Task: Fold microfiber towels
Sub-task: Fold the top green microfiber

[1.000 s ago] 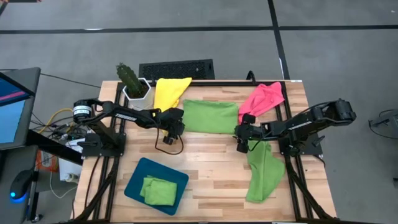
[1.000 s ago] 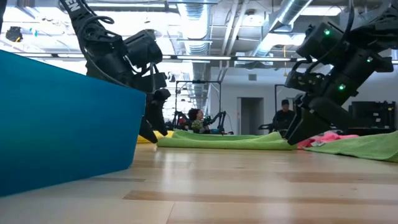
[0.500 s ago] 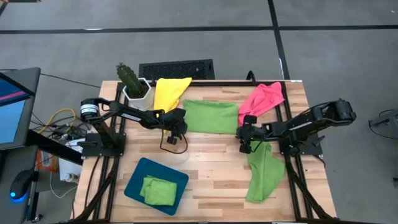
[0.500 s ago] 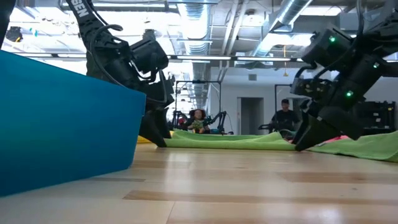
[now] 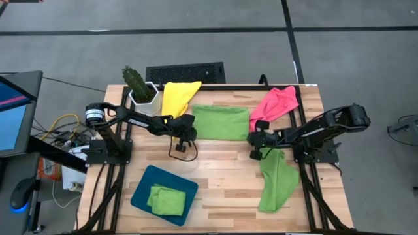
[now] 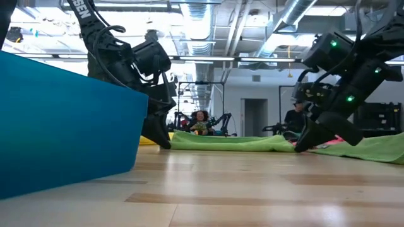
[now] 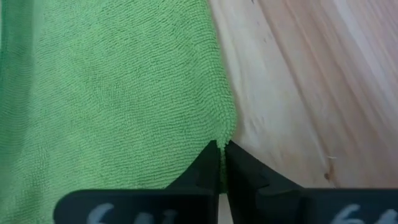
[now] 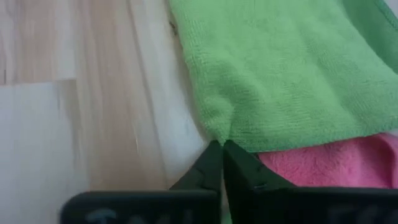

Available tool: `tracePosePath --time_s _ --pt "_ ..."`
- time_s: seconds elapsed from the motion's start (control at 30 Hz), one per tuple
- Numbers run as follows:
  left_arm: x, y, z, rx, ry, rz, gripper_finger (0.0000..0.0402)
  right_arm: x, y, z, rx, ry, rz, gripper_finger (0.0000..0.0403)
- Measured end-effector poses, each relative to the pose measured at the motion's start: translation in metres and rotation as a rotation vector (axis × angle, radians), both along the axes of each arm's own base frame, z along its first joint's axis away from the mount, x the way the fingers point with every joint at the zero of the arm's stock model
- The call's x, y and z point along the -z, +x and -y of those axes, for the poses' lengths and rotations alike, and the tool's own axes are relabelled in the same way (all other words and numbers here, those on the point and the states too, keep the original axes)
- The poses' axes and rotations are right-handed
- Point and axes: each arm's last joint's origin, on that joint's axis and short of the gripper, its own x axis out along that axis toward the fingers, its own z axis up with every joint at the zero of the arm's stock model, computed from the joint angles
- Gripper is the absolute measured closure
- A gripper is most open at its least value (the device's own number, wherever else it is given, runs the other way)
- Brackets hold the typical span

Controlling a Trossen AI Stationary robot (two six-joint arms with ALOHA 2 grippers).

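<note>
While the teal tray holds one folded green towel, the left gripper and right gripper each pinch a corner of the spread green towel

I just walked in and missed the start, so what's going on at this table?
Two robot arms are folding towels. The left gripper and the right gripper have each shut on a near corner of the green towel spread flat mid-table. It is not yet lifted. One folded green towel lies in the tray. A yellow towel, a pink towel and another green one wait unfolded.
</note>
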Motion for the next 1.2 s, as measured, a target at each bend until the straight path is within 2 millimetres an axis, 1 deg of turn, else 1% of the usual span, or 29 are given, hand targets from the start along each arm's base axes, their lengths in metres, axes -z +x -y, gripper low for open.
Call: tracePosePath --time_s 0.07,0.17,0.23,0.37,0.43,0.63,0.73,0.8,0.9,1.0,1.1,1.2 --pt "0.000 0.000 0.000 -0.008 -0.005 0.001 0.0397 0.000 0.002 0.000 0.009 0.011 0.018 0.0392" --pt "-0.002 -0.001 0.003 -0.033 -0.016 0.000 0.0399 -0.004 0.007 -0.003 0.036 0.033 0.021 0.0393" --pt "-0.005 -0.002 0.007 -0.065 -0.013 -0.012 0.0400 -0.009 0.007 -0.007 0.017 0.057 0.009 0.0397" --pt "-0.017 -0.009 0.019 -0.126 -0.001 -0.025 0.0400 -0.020 0.008 -0.017 0.006 0.096 0.005 0.0397" --pt "-0.026 -0.011 0.025 -0.137 -0.014 -0.014 0.0400 -0.022 0.006 -0.022 0.019 0.107 -0.016 0.0399" --pt "-0.037 -0.016 0.043 -0.143 -0.077 -0.009 0.0400 -0.035 0.012 -0.044 -0.021 0.153 0.007 0.0400" --pt "-0.039 -0.017 0.053 -0.131 -0.092 -0.005 0.0400 -0.048 0.019 -0.057 -0.051 0.159 0.035 0.0400" --pt "-0.040 -0.017 0.057 -0.124 -0.088 0.001 0.0400 -0.055 0.021 -0.061 -0.058 0.136 0.033 0.0401" --pt "-0.046 -0.014 0.059 -0.139 -0.049 0.011 0.0400 -0.068 0.028 -0.062 -0.061 0.095 0.032 0.0401" --pt "-0.054 -0.010 0.056 -0.167 0.036 0.003 0.0400 -0.076 0.031 -0.057 -0.049 0.033 0.001 0.0401" --pt "-0.063 -0.005 0.049 -0.188 0.126 0.007 0.0400 -0.078 0.032 -0.046 -0.017 -0.010 -0.022 0.0401" --pt "-0.066 -0.005 0.038 -0.195 0.162 0.002 0.0400 -0.076 0.032 -0.033 0.038 -0.016 -0.051 0.0401"
